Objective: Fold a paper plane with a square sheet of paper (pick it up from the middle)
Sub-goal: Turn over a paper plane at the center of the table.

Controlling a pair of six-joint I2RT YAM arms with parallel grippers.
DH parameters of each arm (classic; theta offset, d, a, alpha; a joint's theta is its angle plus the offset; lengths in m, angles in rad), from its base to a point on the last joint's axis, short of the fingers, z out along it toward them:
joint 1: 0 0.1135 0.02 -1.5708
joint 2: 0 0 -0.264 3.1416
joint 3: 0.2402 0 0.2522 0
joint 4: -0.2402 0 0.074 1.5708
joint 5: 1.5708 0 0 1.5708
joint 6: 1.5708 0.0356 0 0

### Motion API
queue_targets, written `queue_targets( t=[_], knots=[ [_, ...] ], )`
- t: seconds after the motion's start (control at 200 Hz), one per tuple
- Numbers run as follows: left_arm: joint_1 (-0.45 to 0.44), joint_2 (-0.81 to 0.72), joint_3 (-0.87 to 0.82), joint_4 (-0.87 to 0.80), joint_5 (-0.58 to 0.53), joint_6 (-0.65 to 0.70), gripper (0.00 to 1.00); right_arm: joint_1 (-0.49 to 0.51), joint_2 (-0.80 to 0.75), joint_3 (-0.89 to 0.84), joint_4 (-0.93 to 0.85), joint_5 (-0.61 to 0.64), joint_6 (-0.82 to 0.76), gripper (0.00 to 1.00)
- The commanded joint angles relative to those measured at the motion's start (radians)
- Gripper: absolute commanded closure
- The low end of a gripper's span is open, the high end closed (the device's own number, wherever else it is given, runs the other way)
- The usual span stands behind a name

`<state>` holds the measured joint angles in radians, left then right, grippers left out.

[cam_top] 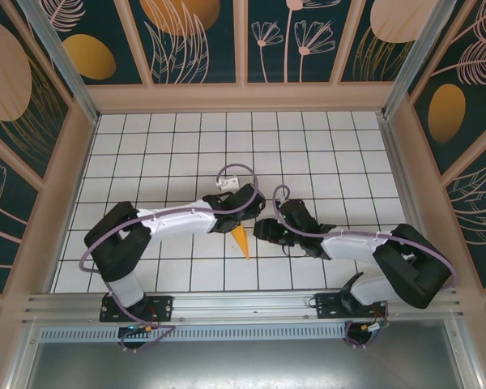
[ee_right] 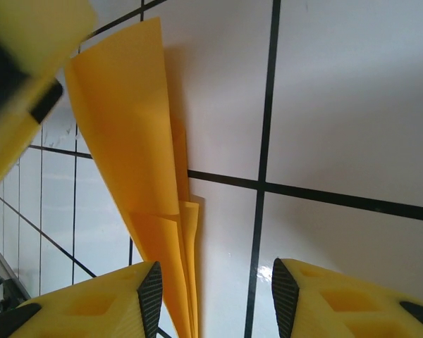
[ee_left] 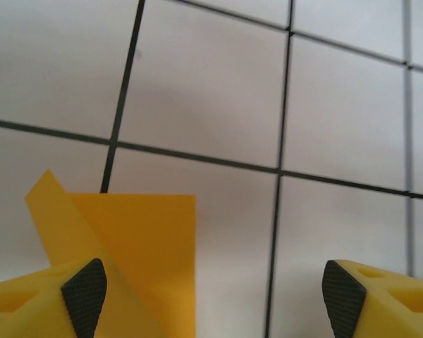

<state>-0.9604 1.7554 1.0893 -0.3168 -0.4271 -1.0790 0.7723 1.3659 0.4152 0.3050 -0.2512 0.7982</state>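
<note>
Paper plane (cam_top: 241, 241): wide end hidden beneath left pincer (ee_left: 213, 296), spread wide; right pincer (ee_right: 217, 299) half-open, gripping nothing.

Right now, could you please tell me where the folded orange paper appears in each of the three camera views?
Top external: paper plane at mid-table, its tip toward the near edge.
Left wrist: paper plane in the lower left of the picture.
Right wrist: paper plane left of centre, running from top to bottom.
Shared landmark: the black grid lines of the white table right beside it.
</note>
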Motion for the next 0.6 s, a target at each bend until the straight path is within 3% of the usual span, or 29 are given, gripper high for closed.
queue_targets(
  t=[0.0, 0.175, 0.29, 0.42, 0.595],
  knots=[
    [0.008, 0.023, 0.008, -0.099, -0.004, -0.010, 0.20, -0.001, -0.015, -0.015, 0.019, 0.015, 0.012, 0.53],
    [0.009, -0.019, -0.044, -0.106, -0.023, -0.035, 0.35, 0.001, 0.010, -0.008, 0.047, -0.016, 0.012, 0.52],
    [0.008, -0.079, -0.095, -0.100, -0.060, -0.071, 0.54, 0.008, 0.041, 0.012, 0.072, -0.057, -0.007, 0.52],
    [0.014, -0.124, -0.172, -0.037, -0.053, -0.079, 0.69, 0.014, 0.079, 0.040, 0.094, -0.098, -0.032, 0.51],
    [0.018, -0.146, -0.203, -0.010, -0.045, -0.074, 0.76, 0.031, 0.116, 0.086, 0.093, -0.124, -0.087, 0.48]
  ],
)
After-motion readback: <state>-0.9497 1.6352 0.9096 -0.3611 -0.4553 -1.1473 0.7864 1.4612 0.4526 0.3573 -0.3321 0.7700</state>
